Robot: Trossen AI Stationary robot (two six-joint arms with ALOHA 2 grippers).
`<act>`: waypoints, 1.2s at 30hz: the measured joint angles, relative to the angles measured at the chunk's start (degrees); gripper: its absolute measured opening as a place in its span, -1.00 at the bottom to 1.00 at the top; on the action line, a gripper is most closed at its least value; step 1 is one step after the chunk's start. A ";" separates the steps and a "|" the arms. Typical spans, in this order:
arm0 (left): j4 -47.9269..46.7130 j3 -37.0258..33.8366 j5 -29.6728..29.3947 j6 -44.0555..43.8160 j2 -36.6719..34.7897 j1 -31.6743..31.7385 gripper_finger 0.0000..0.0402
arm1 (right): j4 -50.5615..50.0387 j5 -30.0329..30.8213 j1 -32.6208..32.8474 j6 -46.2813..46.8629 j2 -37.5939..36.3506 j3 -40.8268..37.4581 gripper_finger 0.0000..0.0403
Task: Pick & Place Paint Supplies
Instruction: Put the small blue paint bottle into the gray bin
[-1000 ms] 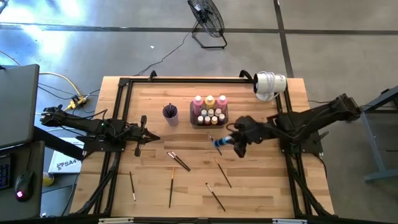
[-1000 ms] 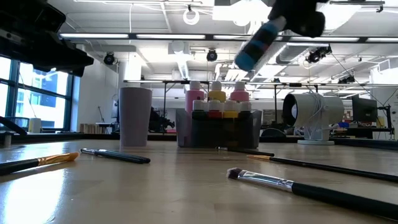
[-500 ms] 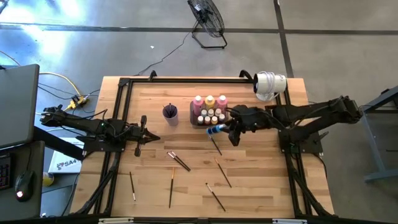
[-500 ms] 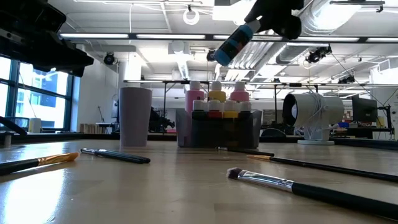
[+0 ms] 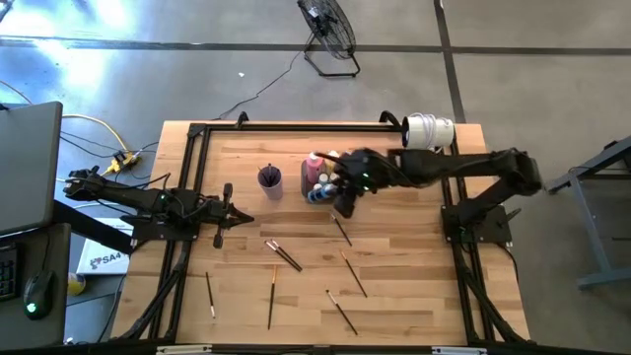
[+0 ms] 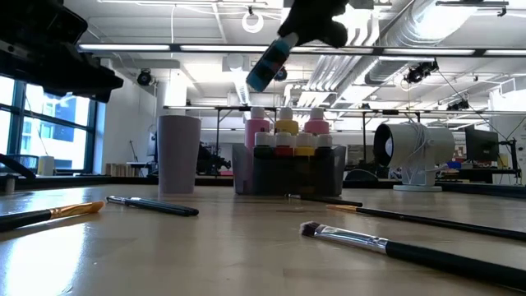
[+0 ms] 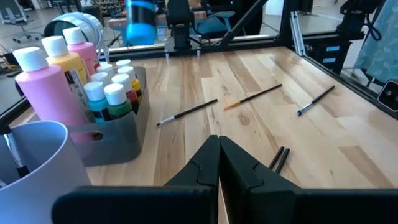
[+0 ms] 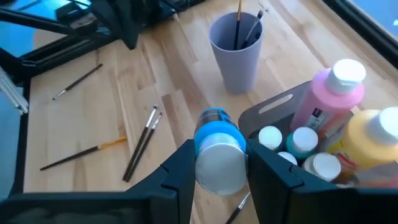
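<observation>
Right now you are in the carry-and-place step: the right tool is clamped on a blue paint bottle and hangs above the left end of the dark grey tray, near the middle of the high view. In the low view the bottle shows tilted, top centre, well above the tray's rows of bottles. The tall pink bottle and the yellow-orange one stand at the tray's back, with the tiny white-capped bottles in front of them.

Next, judging from this, you need to bring the bottle upright over a free slot and lower it without knocking its neighbours (the pink one stands closest). Only then release.

Your left tool waits pinched shut and empty at centre left of the high view, pointing past the near side of the purple cup, which already holds a couple of brushes. Several paintbrushes lie loose on the tabletop in the lower half of the high view, so that part of the job looks undone.

Hard to make out: the right arm covers most of the tray from above, so you cannot tell which slot is free. The wrist view cuts the tray off at its right edge. The bottle's label is unreadable.
</observation>
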 joint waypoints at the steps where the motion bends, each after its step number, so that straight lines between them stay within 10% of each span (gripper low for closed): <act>1: -0.27 0.00 0.00 0.00 0.00 -0.02 -1.00 | -0.49 -0.74 -0.83 -0.26 1.34 1.30 -0.45; 36: -2.28 0.00 0.00 -0.02 0.00 -0.02 -1.00 | -6.24 -7.07 -11.82 -10.44 18.08 14.04 -0.45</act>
